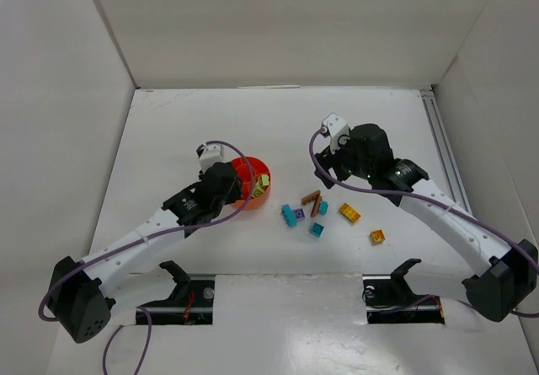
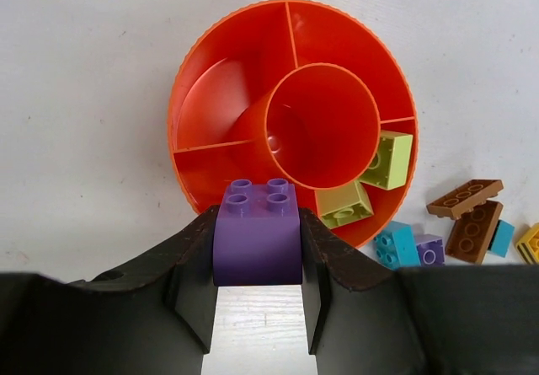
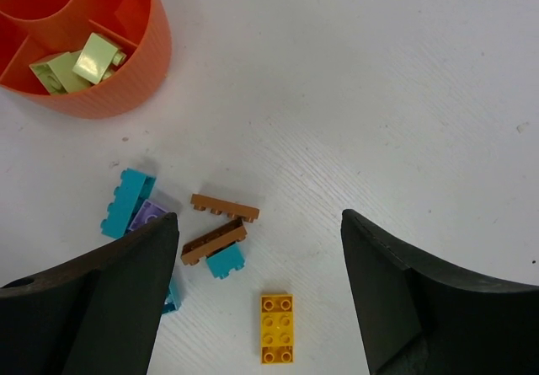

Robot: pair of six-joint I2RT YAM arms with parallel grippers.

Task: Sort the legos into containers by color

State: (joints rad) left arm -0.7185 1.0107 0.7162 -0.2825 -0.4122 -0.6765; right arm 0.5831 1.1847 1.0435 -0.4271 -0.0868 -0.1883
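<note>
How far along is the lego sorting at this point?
Done: two pale yellow-green bricks lie in one wedge of the orange dish. In hand: the left gripper holds a purple brick by the dish's rim. Left: teal bricks, brown bricks, orange-yellow bricks and a small purple brick lie loose on the table, with the right gripper open over them.

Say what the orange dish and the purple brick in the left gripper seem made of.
The orange dish looks like moulded plastic, glossy: soft highlights on thin walls, ribbed outer edge. The purple brick is likely hard plastic, smooth satin finish: crisp moulded studs, even colour.
</note>
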